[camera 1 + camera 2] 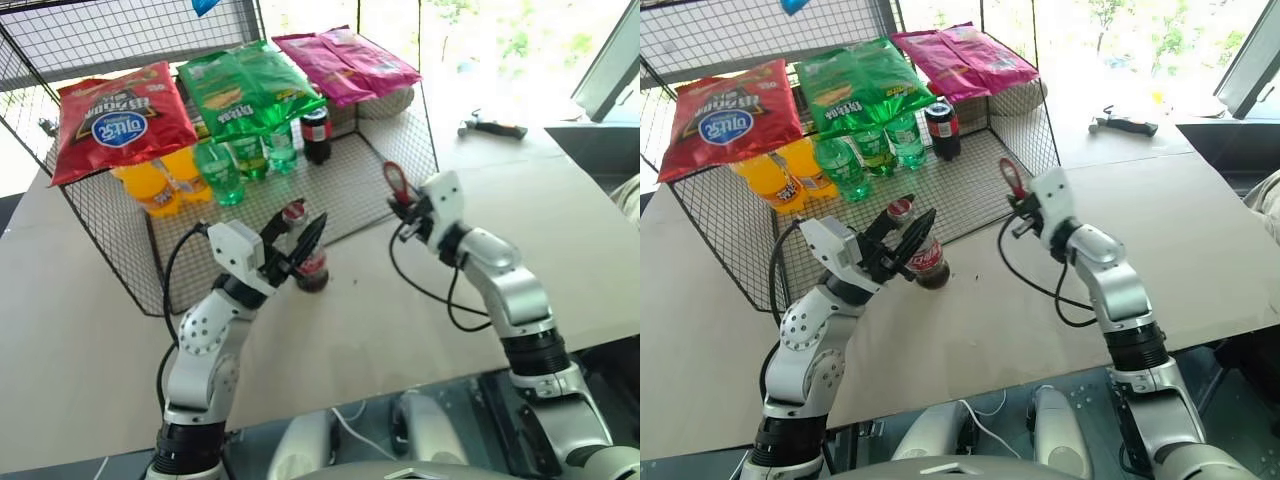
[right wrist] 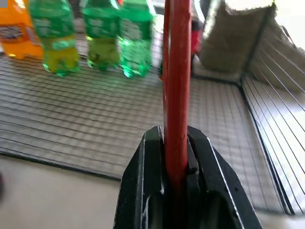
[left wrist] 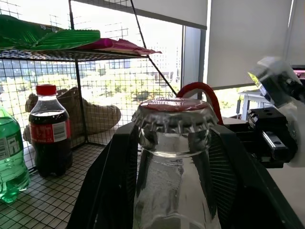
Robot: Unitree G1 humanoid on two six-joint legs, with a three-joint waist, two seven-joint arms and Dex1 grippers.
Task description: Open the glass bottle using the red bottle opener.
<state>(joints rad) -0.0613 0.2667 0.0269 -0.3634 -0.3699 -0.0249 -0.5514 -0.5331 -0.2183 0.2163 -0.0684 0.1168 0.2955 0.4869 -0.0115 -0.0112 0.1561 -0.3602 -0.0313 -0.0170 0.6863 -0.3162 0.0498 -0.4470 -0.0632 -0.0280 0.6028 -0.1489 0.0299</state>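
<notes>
Between black fingers, clear glass bottle keeps its crimped cap.

Three snack bags are lying on the wire rack: one red, one green, one pink. Beneath them three green bottles, two orange ones and one dark cola bottle are standing. One hammer is lying on the table.

glass bottle on table, red bottle opener to its right
</notes>
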